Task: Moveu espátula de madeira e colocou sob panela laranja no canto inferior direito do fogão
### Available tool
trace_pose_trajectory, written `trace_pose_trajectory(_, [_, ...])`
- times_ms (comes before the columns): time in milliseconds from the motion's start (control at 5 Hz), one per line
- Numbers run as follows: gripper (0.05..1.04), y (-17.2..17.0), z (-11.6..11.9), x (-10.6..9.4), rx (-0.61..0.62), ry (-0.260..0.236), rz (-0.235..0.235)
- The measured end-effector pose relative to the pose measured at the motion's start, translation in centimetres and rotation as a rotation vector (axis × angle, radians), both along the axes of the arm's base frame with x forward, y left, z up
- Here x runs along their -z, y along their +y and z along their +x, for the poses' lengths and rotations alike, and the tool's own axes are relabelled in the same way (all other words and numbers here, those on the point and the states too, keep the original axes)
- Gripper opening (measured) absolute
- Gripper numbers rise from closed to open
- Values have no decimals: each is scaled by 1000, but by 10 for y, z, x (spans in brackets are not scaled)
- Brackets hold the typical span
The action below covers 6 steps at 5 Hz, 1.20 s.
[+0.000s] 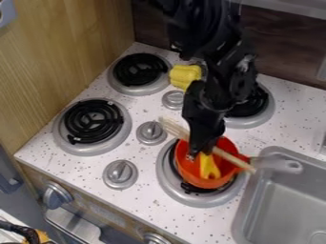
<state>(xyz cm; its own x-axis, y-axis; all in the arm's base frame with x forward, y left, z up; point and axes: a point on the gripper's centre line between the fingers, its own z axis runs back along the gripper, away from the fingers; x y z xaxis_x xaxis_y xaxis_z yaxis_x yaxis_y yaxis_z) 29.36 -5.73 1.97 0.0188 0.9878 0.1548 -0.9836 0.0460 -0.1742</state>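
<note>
Fingers (pixel 200 142) seemingly around spatula (pixel 230 157), yellow item (pixel 208 167) in pot (pixel 188 170)

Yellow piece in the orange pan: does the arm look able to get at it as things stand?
Probably yes: the pan is open and the hand is right by the yellow piece, though the spatula across the pan might hinder.

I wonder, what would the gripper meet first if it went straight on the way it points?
Most likely the inside of the orange pot, close to the yellow toy in it. The wooden spatula passes behind the gripper, though, and with depth unclear it might be met first.
</note>
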Motion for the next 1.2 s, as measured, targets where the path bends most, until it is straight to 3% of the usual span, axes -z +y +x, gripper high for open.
trace_pose_trajectory(200, [316, 1, 0, -1, -12, -2, 7])
trace_pose_trajectory(600, [925, -2, 0, -3, -9, 1, 19])
trace_pose_trajectory(800, [1004, 0, -1, -4, -2, 17, 33])
trace_pose_trajectory(1000, [1000, 1, 0, -7, 35, 33, 50])
trace_pose_trajectory(1200, [1000, 11, 1, -21, 213, 89, 66])
